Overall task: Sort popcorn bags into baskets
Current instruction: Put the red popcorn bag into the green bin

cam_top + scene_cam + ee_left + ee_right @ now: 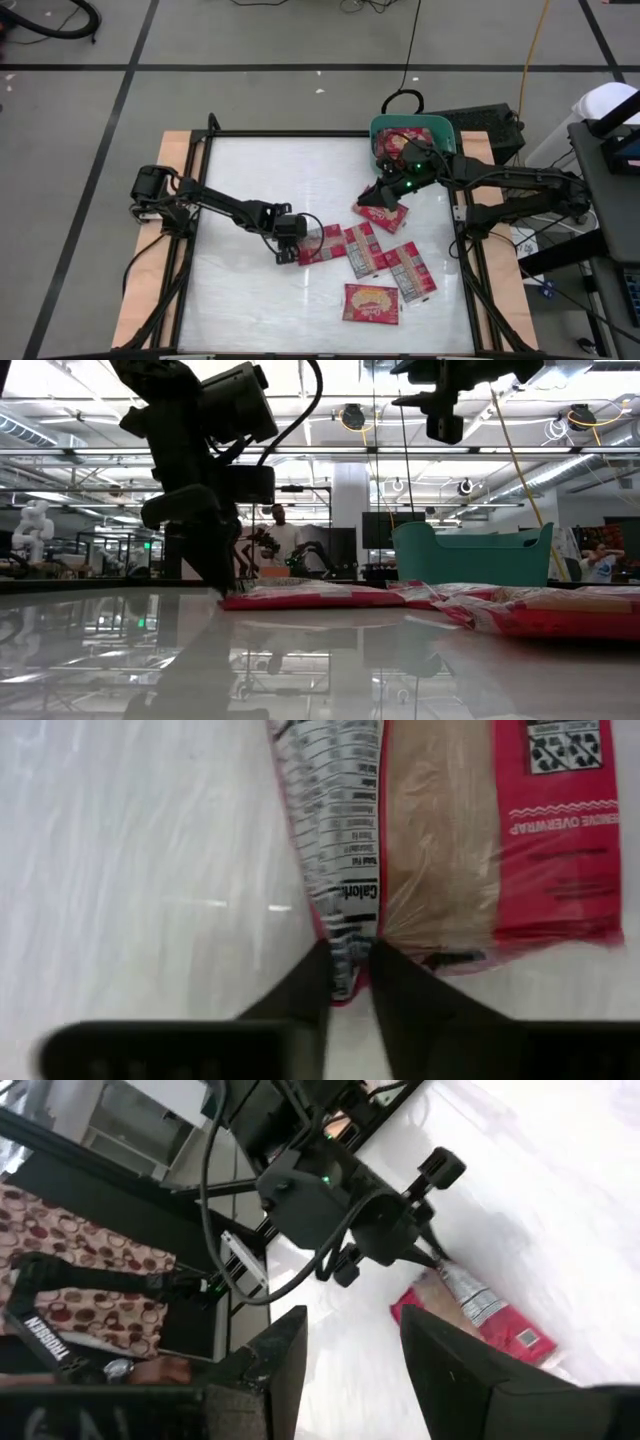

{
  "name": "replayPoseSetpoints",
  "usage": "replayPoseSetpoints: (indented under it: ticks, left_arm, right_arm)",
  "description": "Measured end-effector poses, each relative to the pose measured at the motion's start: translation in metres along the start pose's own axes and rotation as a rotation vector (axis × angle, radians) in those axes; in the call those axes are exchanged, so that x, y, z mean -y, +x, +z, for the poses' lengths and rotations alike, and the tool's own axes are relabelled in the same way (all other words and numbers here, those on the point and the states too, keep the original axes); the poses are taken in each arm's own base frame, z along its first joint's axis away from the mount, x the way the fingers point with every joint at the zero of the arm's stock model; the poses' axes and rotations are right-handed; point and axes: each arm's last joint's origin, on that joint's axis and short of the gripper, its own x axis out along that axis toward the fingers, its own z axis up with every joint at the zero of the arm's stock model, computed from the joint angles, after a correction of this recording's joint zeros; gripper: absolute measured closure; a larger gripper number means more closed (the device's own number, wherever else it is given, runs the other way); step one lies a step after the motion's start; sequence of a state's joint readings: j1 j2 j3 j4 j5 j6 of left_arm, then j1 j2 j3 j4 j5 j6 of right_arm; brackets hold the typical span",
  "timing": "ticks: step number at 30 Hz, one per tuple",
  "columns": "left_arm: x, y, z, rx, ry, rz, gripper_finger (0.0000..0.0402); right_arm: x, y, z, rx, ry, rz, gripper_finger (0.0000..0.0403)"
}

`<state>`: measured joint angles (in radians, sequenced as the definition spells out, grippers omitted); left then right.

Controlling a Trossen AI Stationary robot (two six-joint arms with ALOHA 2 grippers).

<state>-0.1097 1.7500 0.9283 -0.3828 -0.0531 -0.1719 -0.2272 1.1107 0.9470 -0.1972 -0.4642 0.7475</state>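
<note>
1. Seen from above, a white table [260, 200] with a wooden border fills the middle of the frame, with a dark robot arm reaching in from each side.
2. The left gripper [287, 251] sits low at the centre of the frame, at the left end of a cluster of red popcorn bags.
3. In the left wrist view its two dark fingers [305, 990] are pinched on the edge of one popcorn bag [450, 840], which lies back side up, showing a grey-white nutrition panel and red printing.
4. From above, that same bag [322, 243] lies flat on the table just right of the left gripper.
5. More bags lie to its right: two [362, 250] [408, 270] angled side by side, one [371, 303] lower down showing its yellow-tan picture, and one [383, 213] nearer the basket.
6. The teal-green basket [448, 135] stands at the table's upper right edge, with a red bag visible inside it.
7. The right gripper [381, 193] hovers between the basket and the nearest bag, above the table.
8. In the right wrist view its fingers [285, 1355] are spread apart with nothing between them.
9. At table level, the basket [470, 555] rises behind the flat red bags [300, 596] at right of centre.
10. A person [278, 538] stands far off in the room behind.
</note>
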Motion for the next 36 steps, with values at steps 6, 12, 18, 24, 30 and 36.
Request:
replayPoseSetpoints:
  ticks: [6,12,18,24,30,36]
  left_arm:
    - [0.0,-0.011,0.002,0.034,-0.003,-0.015,0.0392]
    - [-0.001,-0.033,0.004,0.098,0.008,0.009,0.0398]
    - [-0.003,-0.055,0.007,0.173,0.03,0.031,0.04]
    - [-0.003,-0.061,0.007,0.189,0.071,0.042,0.04]
    - [-0.003,-0.061,0.009,0.208,0.098,0.045,0.0401]
    - [-0.004,-0.062,0.009,0.211,0.081,0.046,0.0401]
  right_arm:
    - [0.003,0.0,-0.002,-0.011,-0.006,-0.046,0.0248]
    - [0.011,-0.001,-0.009,-0.038,-0.011,-0.164,0.0248]
    - [0.019,0.004,-0.012,-0.067,-0.026,-0.245,0.0243]
    - [0.035,0.034,-0.011,-0.154,-0.123,-0.225,0.0203]
    - [0.058,0.075,-0.017,-0.236,-0.116,-0.198,0.0161]
    - [0.072,0.095,-0.022,-0.306,-0.103,-0.147,0.0156]
